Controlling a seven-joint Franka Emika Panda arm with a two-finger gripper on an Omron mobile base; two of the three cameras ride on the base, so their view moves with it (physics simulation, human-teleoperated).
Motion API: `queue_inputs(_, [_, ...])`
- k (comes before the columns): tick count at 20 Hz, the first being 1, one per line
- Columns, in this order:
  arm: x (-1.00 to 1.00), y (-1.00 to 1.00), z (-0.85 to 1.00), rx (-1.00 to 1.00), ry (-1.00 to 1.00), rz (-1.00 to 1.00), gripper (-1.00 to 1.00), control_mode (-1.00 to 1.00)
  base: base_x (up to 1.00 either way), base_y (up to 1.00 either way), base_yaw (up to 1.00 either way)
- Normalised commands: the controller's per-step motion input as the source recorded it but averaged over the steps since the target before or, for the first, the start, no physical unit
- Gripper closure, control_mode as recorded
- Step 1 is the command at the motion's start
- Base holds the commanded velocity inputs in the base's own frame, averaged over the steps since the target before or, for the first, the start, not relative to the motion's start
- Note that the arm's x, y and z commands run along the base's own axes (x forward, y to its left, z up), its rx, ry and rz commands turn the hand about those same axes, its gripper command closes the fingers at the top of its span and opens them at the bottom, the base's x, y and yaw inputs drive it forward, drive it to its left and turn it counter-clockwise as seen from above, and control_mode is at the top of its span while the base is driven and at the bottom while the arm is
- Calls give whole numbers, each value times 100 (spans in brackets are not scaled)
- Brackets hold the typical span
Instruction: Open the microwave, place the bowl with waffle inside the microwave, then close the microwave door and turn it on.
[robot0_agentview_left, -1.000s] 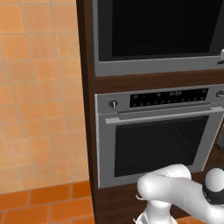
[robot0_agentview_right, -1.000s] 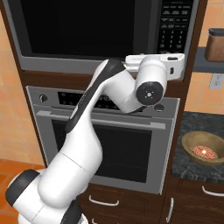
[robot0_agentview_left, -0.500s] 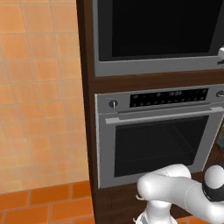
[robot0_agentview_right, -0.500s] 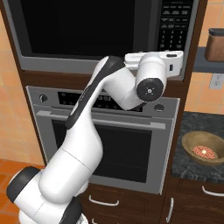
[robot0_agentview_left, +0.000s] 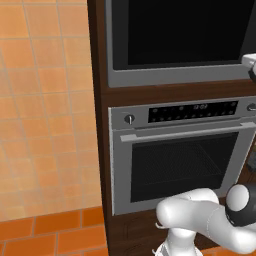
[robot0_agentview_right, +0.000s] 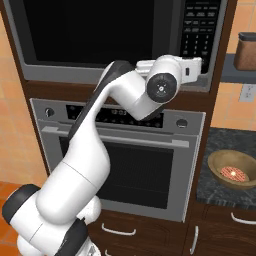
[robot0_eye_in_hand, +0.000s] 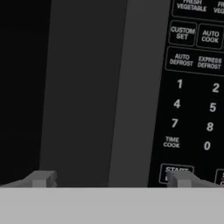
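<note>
While the microwave door is not yet opened, these points matter for the coming move

Gripper: the gripper (robot0_eye_in_hand: 111, 179) is held up close to the front of the microwave (robot0_agentview_right: 100, 40), at its right part; the two fingertips (robot0_eye_in_hand: 41, 178) are spread wide, with nothing between them

Door edge against fingers: in the hand view the grey right edge of the microwave door (robot0_eye_in_hand: 83, 87) runs from 12 to 6 o'clock, just between the two tips; one tip stands at 7 o'clock before the dark glass, the other at 5 o'clock before the keypad (robot0_eye_in_hand: 194, 87), near the start key

Long axis: the door edge is upright, so the line between the fingers crosses it; I judge the hand must catch this edge and pull outward, and the hinge is probably at the far left side, but I cannot see it

Door look: a glossy black glass in a grey metal frame, shut flat against the body

Bowl: the bowl (robot0_agentview_right: 235, 170) stands on the dark counter (robot0_agentview_right: 210, 187) at 4 o'clock in the right base view, well apart from the hand and lower; it is tan-brown with a reddish patch inside

Oven: the grey oven (robot0_agentview_left: 180, 155) is directly under the microwave and it is not the target
</note>
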Motion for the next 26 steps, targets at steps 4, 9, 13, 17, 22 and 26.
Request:
queue_inputs(4, [3,0,0,0,1,0,-100,-100,0,0,0])
queue_inputs(9, [0,0,0,0,0,0,-100,-100,0,0,0])
queue_inputs(13, [0,0,0,0,0,0,100,-100,0,0,0])
queue_inputs(17, [0,0,0,0,0,0,100,-100,0,0,0])
queue_inputs(22, [-4,0,0,0,0,0,100,-100,0,0,0])
queue_inputs(26, [-82,0,-1,0,0,0,100,-100,0,0,0])
